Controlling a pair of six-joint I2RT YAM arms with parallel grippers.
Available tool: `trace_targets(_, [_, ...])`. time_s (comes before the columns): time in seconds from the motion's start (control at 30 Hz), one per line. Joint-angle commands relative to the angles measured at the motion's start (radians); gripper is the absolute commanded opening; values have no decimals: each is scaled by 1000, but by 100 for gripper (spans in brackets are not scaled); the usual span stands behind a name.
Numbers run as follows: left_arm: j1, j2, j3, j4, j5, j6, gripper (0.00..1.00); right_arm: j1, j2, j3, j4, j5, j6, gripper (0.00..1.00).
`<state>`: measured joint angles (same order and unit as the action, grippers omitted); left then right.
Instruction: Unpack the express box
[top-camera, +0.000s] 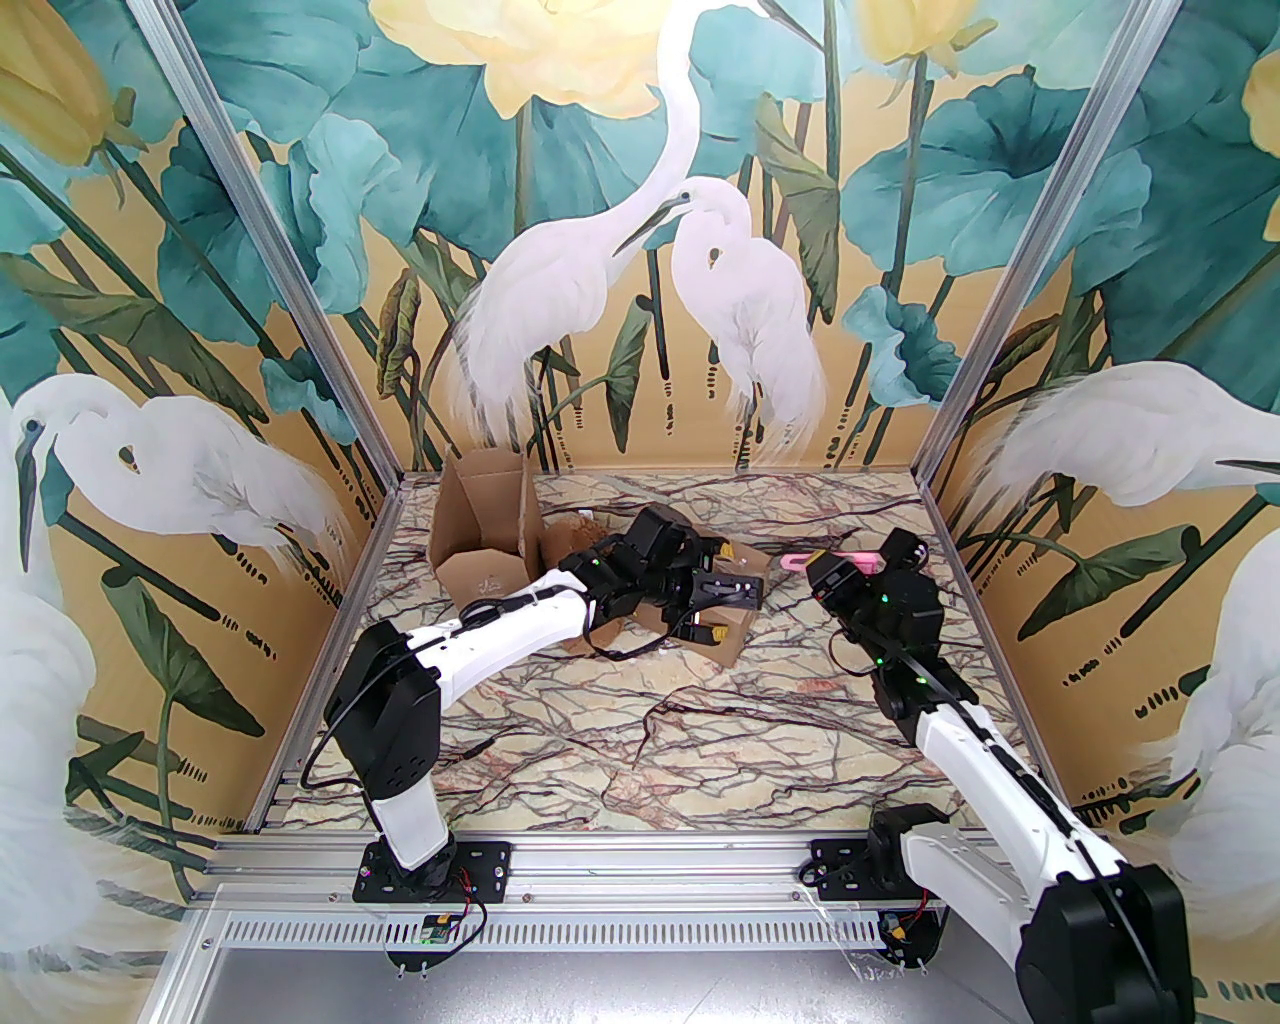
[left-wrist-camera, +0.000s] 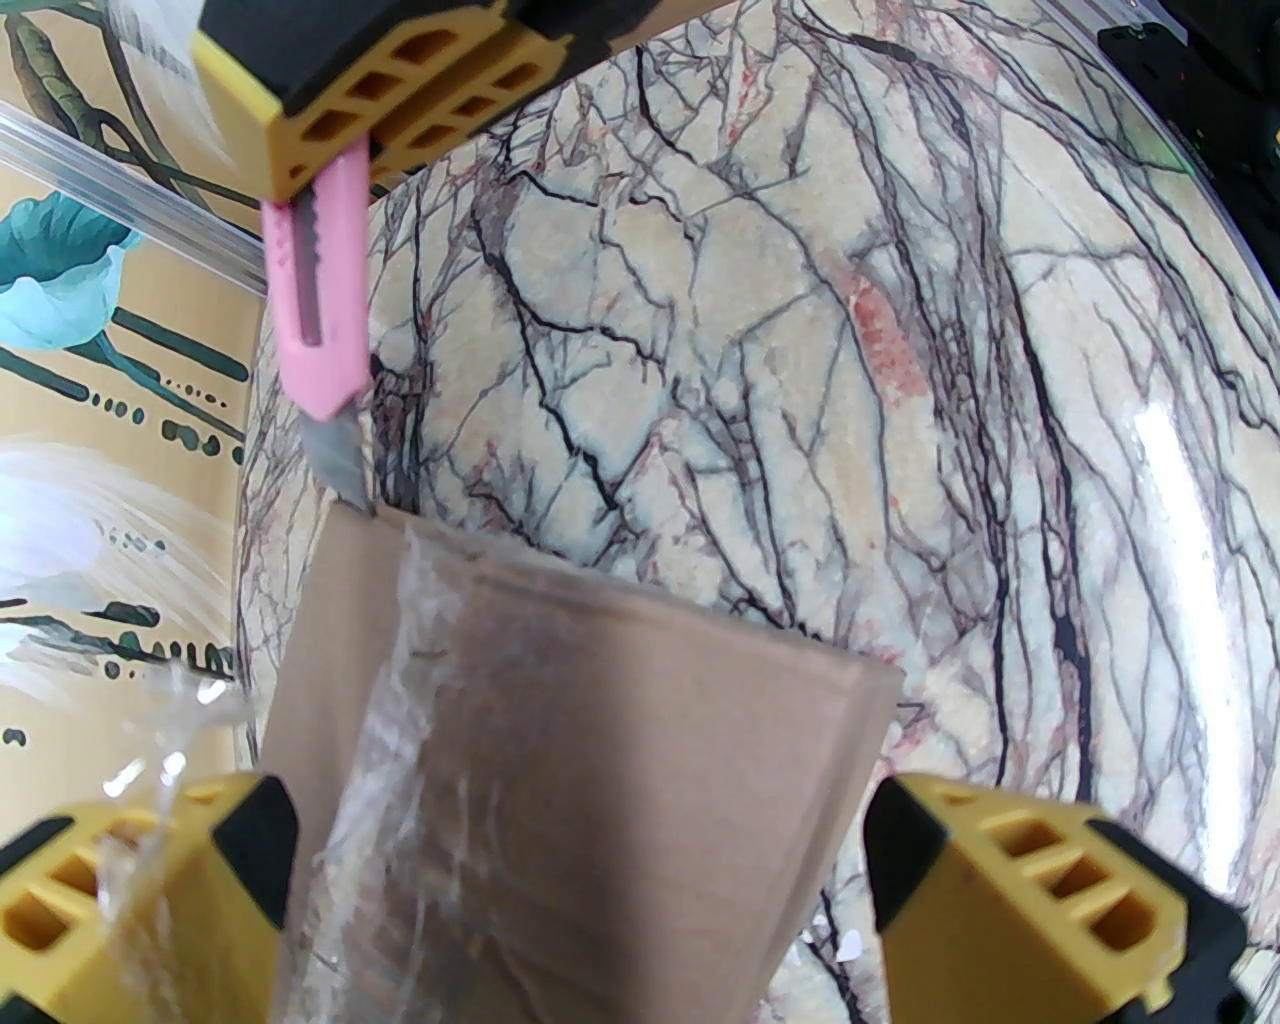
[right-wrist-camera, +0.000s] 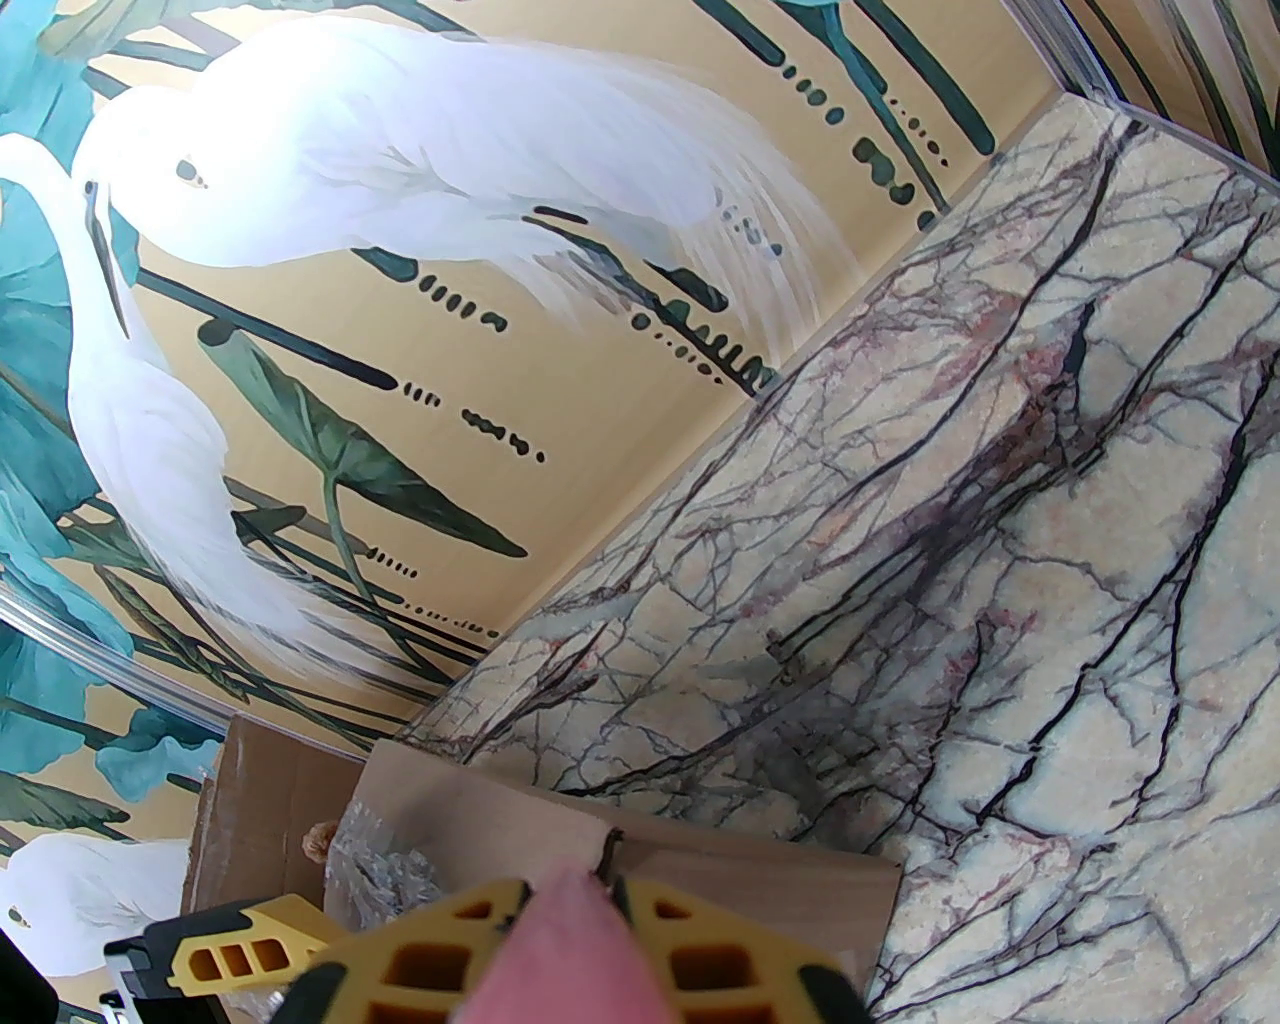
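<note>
At one corner of the express box (left-wrist-camera: 560, 760), lying on the table (left-wrist-camera: 800, 350), the right tool (right-wrist-camera: 570, 900) clenched a pink knife (left-wrist-camera: 315, 290), blade tip touching cardboard; the left tool (left-wrist-camera: 575, 840) straddled the box, released. Clamping first, then cutting shallow, seemed wise.

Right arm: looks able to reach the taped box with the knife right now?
Likely yes. The knife in the right end effector has its blade tip at the far corner of the box; the open left end effector straddles the near end, well clear.
</note>
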<state>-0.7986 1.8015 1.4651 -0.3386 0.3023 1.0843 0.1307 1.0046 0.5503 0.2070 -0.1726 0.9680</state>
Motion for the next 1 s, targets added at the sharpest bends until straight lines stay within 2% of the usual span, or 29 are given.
trace_targets(0.0, [10,29,31,19,5,-20,100,1,0,-8,31,-17,23,0])
trace_targets(0.73, [18,58,44,13,0,-58,99,0,-81,-46,10,28,47,0])
trace_targets(0.97, [17,61,44,18,-2,-61,99,1,-17,-43,71,-8,58,0])
